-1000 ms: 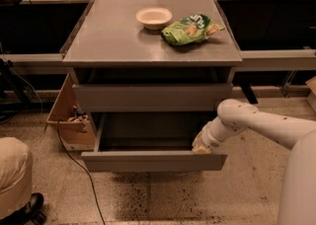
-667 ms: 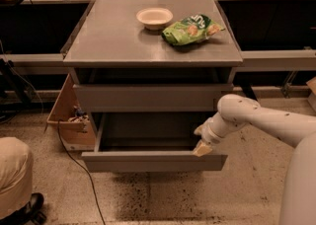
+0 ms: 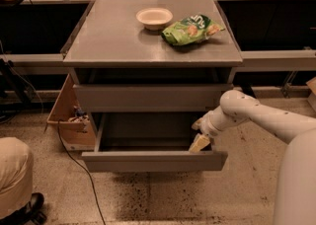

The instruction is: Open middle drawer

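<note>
The middle drawer (image 3: pixel 148 161) is pulled out towards me, with its long flat grey front lowest in view and a shallow grey box showing behind it. My gripper (image 3: pixel 199 143) sits at the drawer's right end, just inside and above the front panel, on the end of my white arm (image 3: pixel 256 113) that reaches in from the right. The drawer above it (image 3: pixel 148 97) is partly pulled out, with a dark opening behind its grey front. Any drawer below the open one is hidden.
On the cabinet top (image 3: pixel 108 36) stand a white bowl (image 3: pixel 154 18) and a green chip bag (image 3: pixel 191 28). An open cardboard box (image 3: pixel 66 120) and a black cable (image 3: pixel 74 160) lie at the left. A beige object (image 3: pixel 15 177) is at the lower left.
My gripper has shifted slightly at the drawer's right end. The drawer has not visibly moved.
</note>
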You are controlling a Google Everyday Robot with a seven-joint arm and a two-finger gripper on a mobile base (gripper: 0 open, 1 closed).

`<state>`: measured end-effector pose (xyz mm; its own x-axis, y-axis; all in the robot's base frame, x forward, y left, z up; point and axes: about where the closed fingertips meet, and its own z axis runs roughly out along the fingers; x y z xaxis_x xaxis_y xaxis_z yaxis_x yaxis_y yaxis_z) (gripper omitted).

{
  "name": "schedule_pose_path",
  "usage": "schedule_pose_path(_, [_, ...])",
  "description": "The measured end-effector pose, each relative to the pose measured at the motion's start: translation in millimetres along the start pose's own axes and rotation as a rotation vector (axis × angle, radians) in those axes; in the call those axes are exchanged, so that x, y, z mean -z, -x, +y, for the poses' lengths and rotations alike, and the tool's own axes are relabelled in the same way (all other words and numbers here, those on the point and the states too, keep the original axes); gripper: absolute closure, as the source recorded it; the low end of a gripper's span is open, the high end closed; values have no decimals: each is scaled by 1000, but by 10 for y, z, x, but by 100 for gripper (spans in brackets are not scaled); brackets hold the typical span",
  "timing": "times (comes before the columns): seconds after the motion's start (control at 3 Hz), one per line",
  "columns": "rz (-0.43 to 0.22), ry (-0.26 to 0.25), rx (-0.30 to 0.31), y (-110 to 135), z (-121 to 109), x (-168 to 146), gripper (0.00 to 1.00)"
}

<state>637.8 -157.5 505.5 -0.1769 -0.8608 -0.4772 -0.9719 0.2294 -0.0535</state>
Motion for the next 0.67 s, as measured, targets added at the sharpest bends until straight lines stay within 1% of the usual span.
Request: schedule_pose_path(0.67, [-80,5,-89,10,-197,-358,81])
